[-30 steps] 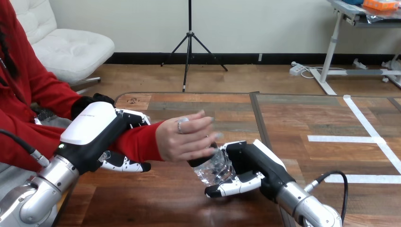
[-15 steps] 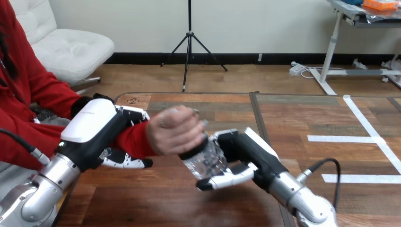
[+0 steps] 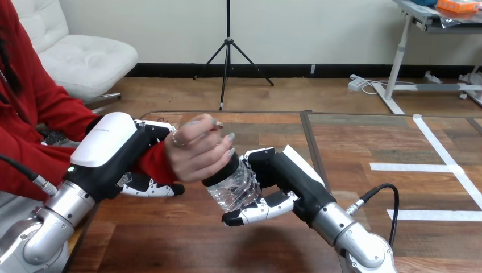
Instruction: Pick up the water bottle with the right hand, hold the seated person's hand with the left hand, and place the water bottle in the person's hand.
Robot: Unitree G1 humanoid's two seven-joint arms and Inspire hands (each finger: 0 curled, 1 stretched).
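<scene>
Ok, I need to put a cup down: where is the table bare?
Bare: table right of the right robot hand, by the white tape, and the far edge. Crowded at left: left robot hand, person's hand, bottle.

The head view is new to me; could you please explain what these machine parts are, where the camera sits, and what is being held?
The picture comes from a camera on the robot's head, looking down over a wooden table. The two black-and-white machine parts are its own hands, on silver arms. The left robot hand has fingers and thumb curled round the person's wrist, in the red sleeve. The right robot hand is curled round a clear water bottle, held tilted above the table. The person's hand grips the bottle's upper end, so both are on it.
</scene>
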